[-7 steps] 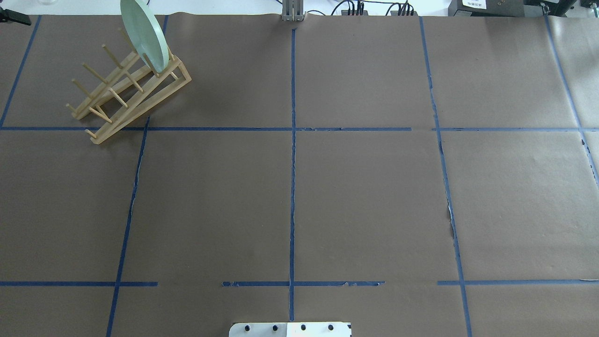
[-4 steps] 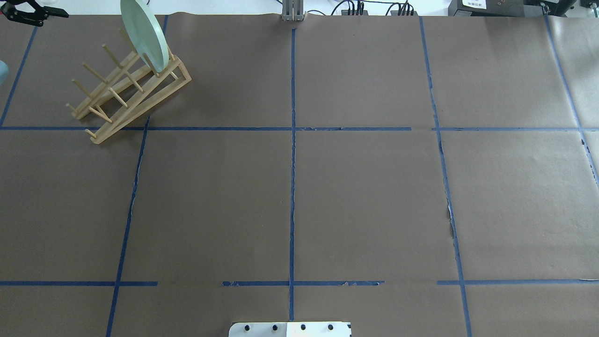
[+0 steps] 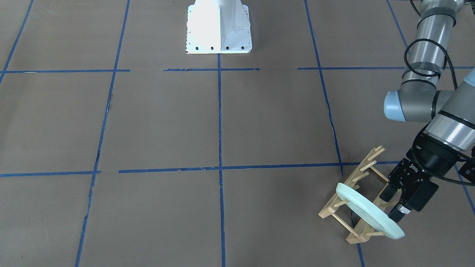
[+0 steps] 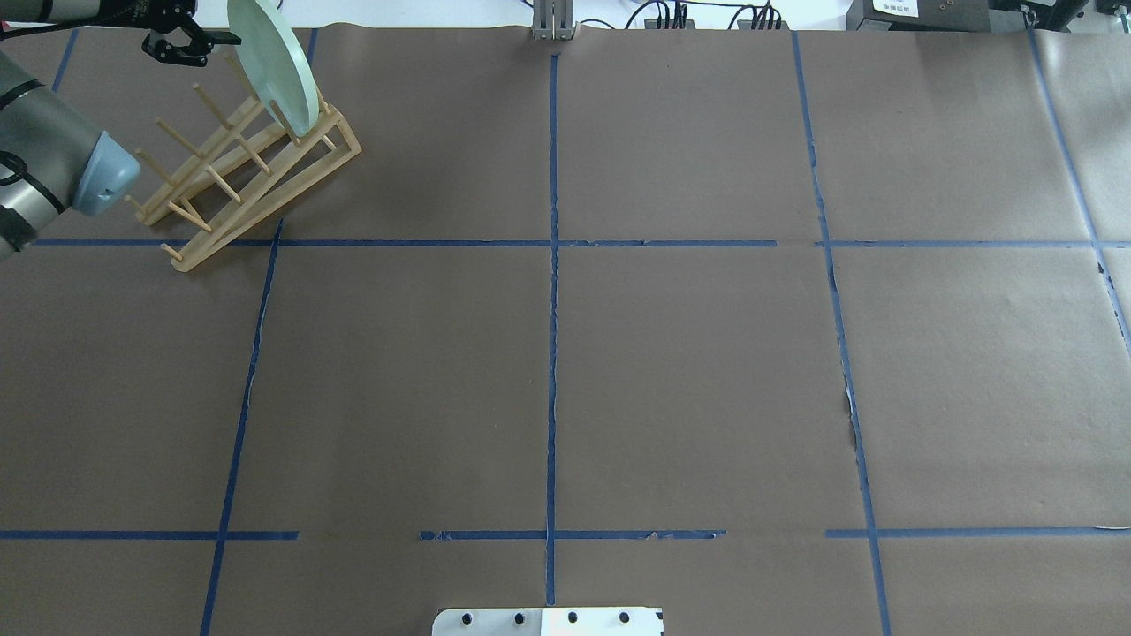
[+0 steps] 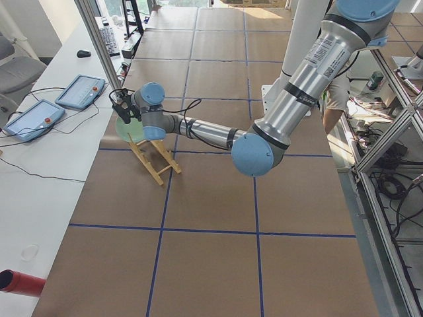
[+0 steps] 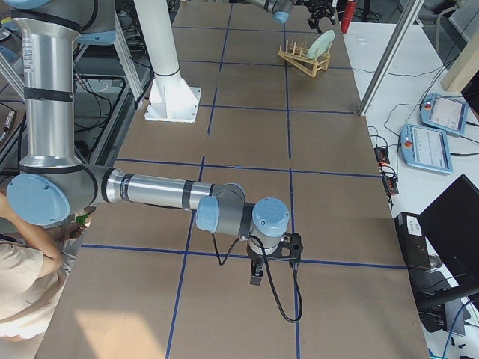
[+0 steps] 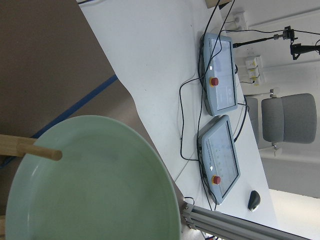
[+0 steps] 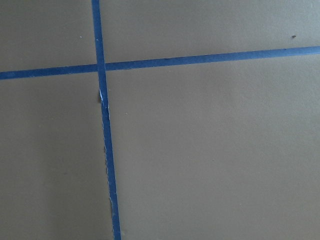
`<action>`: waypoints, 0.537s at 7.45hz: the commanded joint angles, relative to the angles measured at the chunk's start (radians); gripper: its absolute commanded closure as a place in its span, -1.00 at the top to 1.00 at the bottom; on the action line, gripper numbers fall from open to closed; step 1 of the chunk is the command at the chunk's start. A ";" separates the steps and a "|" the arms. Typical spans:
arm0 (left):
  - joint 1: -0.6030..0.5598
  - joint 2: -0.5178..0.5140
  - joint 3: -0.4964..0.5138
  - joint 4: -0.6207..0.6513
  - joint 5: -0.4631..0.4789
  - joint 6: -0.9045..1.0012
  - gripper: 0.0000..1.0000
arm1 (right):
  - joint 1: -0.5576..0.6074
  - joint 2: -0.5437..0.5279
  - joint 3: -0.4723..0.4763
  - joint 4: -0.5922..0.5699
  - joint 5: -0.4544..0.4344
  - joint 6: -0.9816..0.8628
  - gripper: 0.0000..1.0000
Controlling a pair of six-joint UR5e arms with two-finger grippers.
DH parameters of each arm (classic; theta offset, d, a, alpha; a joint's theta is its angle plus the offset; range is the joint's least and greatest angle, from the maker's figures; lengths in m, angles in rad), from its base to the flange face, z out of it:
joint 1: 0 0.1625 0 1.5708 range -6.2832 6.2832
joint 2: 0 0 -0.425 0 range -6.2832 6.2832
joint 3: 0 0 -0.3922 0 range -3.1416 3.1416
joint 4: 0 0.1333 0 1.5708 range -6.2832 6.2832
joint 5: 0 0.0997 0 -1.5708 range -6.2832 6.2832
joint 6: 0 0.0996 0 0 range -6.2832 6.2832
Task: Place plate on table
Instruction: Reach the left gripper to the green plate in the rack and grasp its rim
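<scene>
Overhead exterior shows the left end effector open, empty beside the plate; bumping the rack could topple both.

Plate: pale mint green, no print, faint ring inside the rim. It stands in the rack, which is light natural wood. Table under the rack: flat brown paper, gridded into big rectangles by blue tape lines, with white frayed spots. Left gripper beside the rack: black. Left arm: silver-grey tubes, pale blue joint caps, black cable. Robot base, well away from the rack: white, row of dark holes. Bench beyond the rack: white. Two pendants on it: grey-blue, red buttons.
</scene>
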 commanded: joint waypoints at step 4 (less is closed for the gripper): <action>0.007 -0.016 0.025 0.000 0.029 -0.027 -1.00 | 0.000 0.000 -0.001 0.000 0.000 0.000 1.00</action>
